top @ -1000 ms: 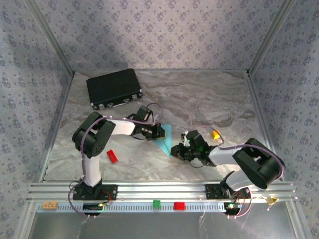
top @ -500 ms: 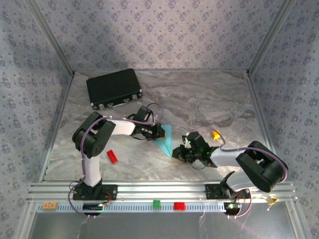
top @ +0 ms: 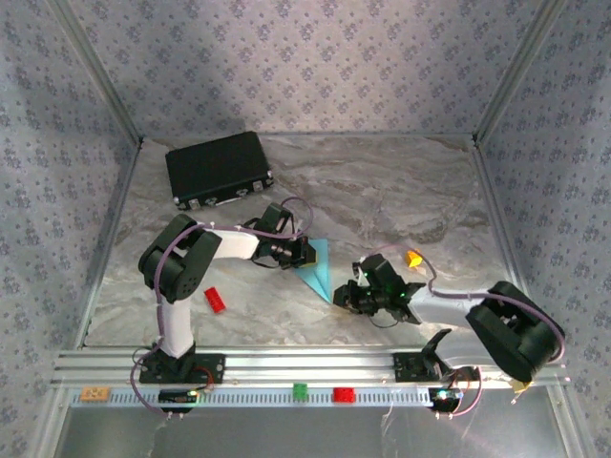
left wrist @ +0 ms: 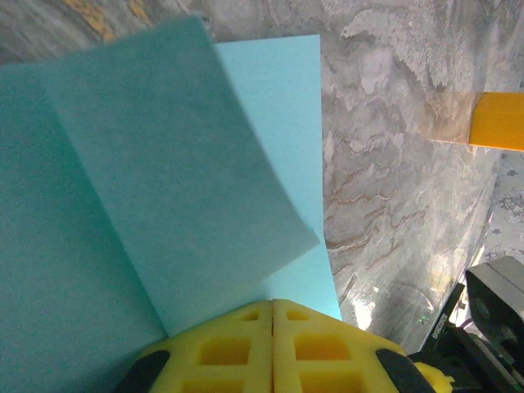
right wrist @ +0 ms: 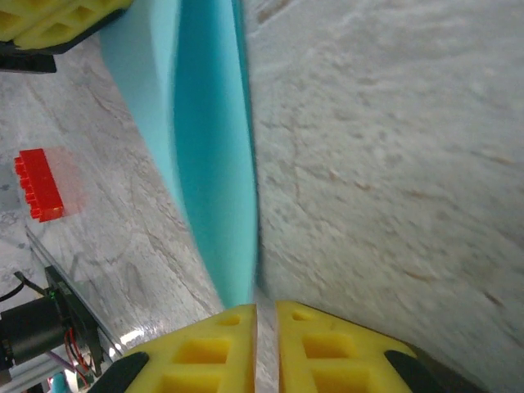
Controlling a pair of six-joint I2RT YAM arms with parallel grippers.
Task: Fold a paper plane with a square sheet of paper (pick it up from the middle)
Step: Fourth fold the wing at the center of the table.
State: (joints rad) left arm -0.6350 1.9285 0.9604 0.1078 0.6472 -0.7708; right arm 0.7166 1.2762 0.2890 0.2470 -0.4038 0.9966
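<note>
One sheet of paper, light blue and folded to a pointed, roughly triangular shape, sits near the middle of the marbled surface, stretched between the two hands. Its wide end is toward the left arm and its narrow tip points toward the right arm.

At the wide end, the left hand is pressed together on the sheet. From the left wrist, its yellow pads meet along a closed seam, and a shadowed flap of paper rises from them toward the camera, with a paler layer lying flat behind it.

At the tip, the right hand has its pads drawn almost together, leaving a thin slit. From the right wrist, the narrow end of the paper runs down into that slit, but this hand is not yet pinched on the point. The paper stands up on edge there, blurred, beside bare marble.

Just beyond the right hand lies a small orange piece. A small red brick rests on the surface near the left arm, apart from the sheet. A black case lies well away in the far left corner. On the rail at the near edge sit a green brick and another red brick.
</note>
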